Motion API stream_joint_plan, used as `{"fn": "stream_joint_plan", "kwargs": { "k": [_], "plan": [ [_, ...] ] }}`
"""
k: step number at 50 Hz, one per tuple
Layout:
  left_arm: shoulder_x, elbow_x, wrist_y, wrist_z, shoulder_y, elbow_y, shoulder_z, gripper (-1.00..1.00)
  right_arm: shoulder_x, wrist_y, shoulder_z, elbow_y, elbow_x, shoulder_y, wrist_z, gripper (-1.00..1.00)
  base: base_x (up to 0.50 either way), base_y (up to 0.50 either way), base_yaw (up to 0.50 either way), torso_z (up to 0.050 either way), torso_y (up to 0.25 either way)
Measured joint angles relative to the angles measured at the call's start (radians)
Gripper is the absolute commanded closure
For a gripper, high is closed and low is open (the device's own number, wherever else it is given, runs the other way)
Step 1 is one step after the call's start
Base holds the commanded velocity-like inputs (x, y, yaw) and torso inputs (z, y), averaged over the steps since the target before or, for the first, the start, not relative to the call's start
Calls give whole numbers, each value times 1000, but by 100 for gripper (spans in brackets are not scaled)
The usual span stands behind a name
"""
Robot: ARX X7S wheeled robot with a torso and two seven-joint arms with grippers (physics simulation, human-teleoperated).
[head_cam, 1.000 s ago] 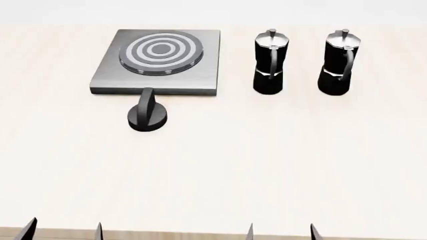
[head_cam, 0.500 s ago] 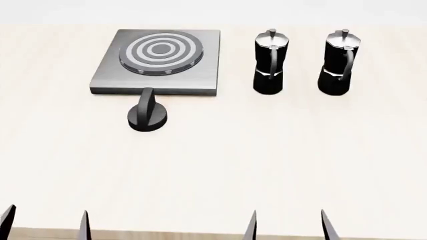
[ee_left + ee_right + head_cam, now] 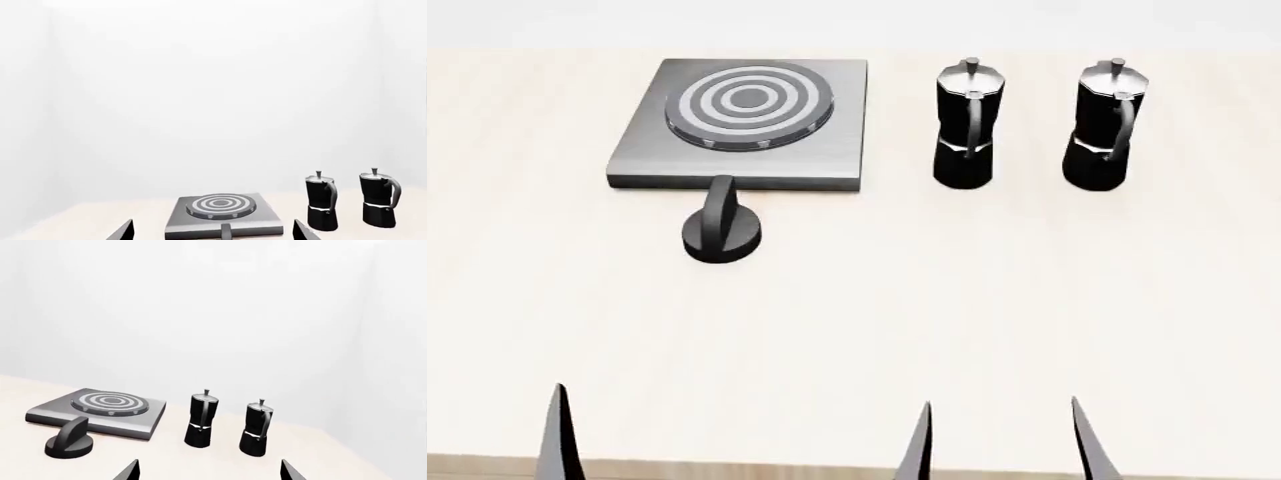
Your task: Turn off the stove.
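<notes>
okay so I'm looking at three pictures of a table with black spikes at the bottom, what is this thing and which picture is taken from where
These are simulator renders from a two-armed wheeled robot. One picture comes from its head camera, looking down at a pale table. The other two come from cameras near each wrist. The black spikes are fingertips of its grasping parts: the left end effector and the right end effector. Both look open and hold nothing. On the table sit a grey stove, its black knob just in front, and two moka pots beside it.
</notes>
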Motion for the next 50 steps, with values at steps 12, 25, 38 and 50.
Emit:
{"fn": "stream_joint_plan", "kwargs": {
  "k": [12,25,38,50],
  "plan": [
    [-11,-14,-19,-11,6,63,1,-100,11,0,-12,-38,-11,-7,13,-100,0,0,0,0,0],
    [-20,-25,-26,-20,10,93,5,-100,23,-11,-12,-59,7,-14,19,-100,0,0,0,0,0],
    [-27,-33,-26,-31,8,97,8,-100,34,-38,-15,-64,21,-19,26,-100,0,0,0,0,0],
    [-33,-38,-17,-38,8,94,12,-100,43,-58,-14,-66,38,-22,33,-100,5,0,0,0,0]
  ]
}}
